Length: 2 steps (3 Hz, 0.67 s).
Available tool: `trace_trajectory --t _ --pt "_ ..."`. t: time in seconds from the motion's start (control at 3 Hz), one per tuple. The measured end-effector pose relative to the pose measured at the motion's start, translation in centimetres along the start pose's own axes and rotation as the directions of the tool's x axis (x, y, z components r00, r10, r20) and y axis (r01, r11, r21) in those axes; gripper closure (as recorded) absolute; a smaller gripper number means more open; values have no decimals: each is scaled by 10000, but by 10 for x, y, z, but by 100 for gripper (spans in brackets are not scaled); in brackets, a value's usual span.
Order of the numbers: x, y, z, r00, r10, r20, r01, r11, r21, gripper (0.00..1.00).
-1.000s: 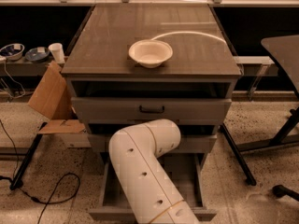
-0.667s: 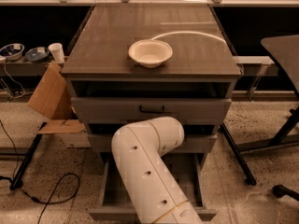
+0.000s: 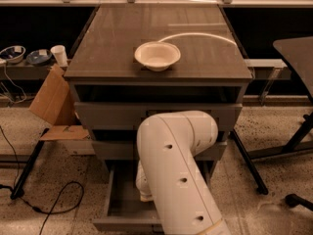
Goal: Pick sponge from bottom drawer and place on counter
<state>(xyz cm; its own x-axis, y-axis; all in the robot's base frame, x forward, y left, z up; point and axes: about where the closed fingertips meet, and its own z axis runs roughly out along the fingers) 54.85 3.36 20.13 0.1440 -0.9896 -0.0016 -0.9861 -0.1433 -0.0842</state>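
White arm [image 3: 176, 170] bent down over pulled-out bottom drawer [image 3: 120, 204]. Gripper [image 3: 145, 189] low inside drawer, mostly hidden behind arm; open or closed, cannot tell. Sponge not visible, drawer interior largely covered by arm. Cream bowl [image 3: 157, 56] upright on counter [image 3: 205, 48], near front edge. Cardboard [image 3: 51, 102] leaning beside cabinet.

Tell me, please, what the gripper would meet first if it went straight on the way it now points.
Probably the floor of the open grey bottom drawer: the gripper, largely hidden behind the white robot arm, points down into it. No sponge shows, so this is uncertain.
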Motion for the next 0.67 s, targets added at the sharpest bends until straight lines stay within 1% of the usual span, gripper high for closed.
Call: trace_trajectory --t 0.33,0.67 --pt "7 25 -44 9989 -447 141 449 9988 -180 100" --pt "33 63 -119 9989 -431 -198 424 9986 -323 100"
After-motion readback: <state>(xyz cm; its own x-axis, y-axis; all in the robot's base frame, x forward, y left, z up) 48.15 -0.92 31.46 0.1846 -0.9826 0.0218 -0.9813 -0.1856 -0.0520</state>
